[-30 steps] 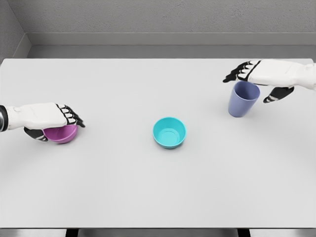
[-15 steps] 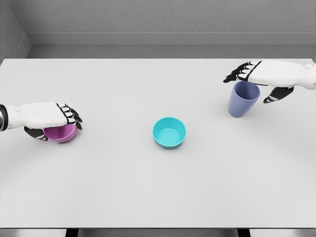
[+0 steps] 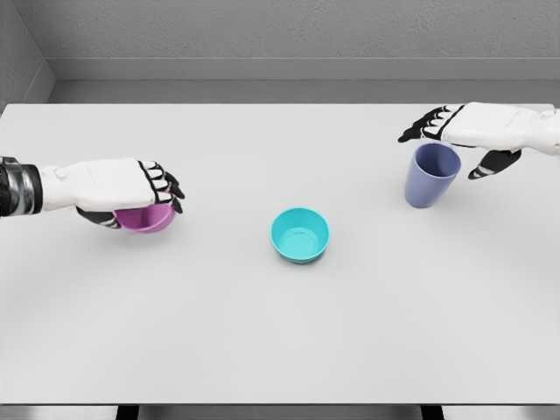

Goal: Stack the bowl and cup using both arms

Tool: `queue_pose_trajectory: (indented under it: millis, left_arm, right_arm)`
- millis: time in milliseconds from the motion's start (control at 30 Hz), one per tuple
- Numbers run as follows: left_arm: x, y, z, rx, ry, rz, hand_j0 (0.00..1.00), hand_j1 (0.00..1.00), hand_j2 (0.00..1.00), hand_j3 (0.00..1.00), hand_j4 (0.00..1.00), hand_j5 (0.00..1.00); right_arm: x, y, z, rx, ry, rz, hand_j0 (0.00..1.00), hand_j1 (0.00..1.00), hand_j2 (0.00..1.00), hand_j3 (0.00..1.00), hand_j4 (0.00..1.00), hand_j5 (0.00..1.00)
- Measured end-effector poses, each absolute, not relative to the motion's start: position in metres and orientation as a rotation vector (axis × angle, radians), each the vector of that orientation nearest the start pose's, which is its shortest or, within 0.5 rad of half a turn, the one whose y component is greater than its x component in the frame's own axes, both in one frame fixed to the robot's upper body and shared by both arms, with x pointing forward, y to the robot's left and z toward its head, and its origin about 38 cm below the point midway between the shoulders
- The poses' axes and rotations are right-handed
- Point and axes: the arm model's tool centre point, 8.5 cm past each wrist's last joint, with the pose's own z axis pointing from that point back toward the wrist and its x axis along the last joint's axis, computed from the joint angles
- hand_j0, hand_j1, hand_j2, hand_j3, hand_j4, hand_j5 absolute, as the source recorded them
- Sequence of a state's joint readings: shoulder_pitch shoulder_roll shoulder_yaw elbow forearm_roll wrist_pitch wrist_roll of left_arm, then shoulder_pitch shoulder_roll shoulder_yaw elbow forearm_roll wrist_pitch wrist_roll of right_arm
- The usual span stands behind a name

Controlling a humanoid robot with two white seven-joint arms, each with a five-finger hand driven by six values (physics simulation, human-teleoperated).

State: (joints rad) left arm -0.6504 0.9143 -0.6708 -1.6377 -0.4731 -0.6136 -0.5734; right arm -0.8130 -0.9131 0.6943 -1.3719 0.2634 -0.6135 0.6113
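Note:
My left hand (image 3: 142,201) is shut on a purple bowl (image 3: 147,220), gripping its rim from above at the table's left; the bowl looks lifted a little off the surface. A teal bowl (image 3: 300,234) sits upright and empty in the middle of the table. At the right stands a blue-violet cup (image 3: 430,178), upright. My right hand (image 3: 448,142) hovers just over the cup's rim, fingers spread toward the left and the thumb (image 3: 490,164) hanging clear of the cup's right side, so the hand is open.
The white table (image 3: 280,332) runs to a grey back wall (image 3: 297,35). Only the two bowls and the cup stand on it.
My left hand has carried the purple bowl to the right and slightly up, toward the teal bowl. The right hand has barely shifted above the cup, which has not moved.

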Motion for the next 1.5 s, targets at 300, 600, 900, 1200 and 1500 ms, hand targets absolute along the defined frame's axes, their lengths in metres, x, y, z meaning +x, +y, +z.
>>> queue_pose_trajectory:
  millis: [300, 600, 900, 1200, 1500]
  left_arm:
    - [0.401, 0.221, 0.264, -0.504, 1.792, 2.808, 0.73, 0.73, 0.73, 0.73, 0.73, 0.73]
    - [0.390, 0.140, 0.266, -0.297, 1.817, 2.638, 0.73, 0.73, 0.73, 0.73, 0.73, 0.73]
    - [0.402, 0.100, 0.257, -0.232, 1.825, 2.618, 0.74, 0.74, 0.74, 0.74, 0.74, 0.74]
    - [0.401, 0.083, 0.237, -0.171, 1.777, 2.651, 0.75, 0.75, 0.75, 0.75, 0.75, 0.75]
    - [0.408, 0.082, 0.227, -0.177, 1.754, 2.693, 0.75, 0.75, 0.75, 0.75, 0.75, 0.75]
  right_arm:
    - [0.455, -0.336, 0.260, -0.429, -1.317, 2.103, 1.00, 1.00, 1.00, 1.00, 1.00, 1.00]
    - [0.456, -0.336, 0.258, -0.426, -1.313, 2.103, 1.00, 1.00, 1.00, 1.00, 1.00, 1.00]
    - [0.456, -0.336, 0.259, -0.428, -1.314, 2.104, 1.00, 1.00, 1.00, 1.00, 1.00, 1.00]
    - [0.456, -0.335, 0.259, -0.427, -1.314, 2.104, 1.00, 1.00, 1.00, 1.00, 1.00, 1.00]
    - [0.456, -0.331, 0.255, -0.413, -1.305, 2.118, 1.00, 1.00, 1.00, 1.00, 1.00, 1.00]
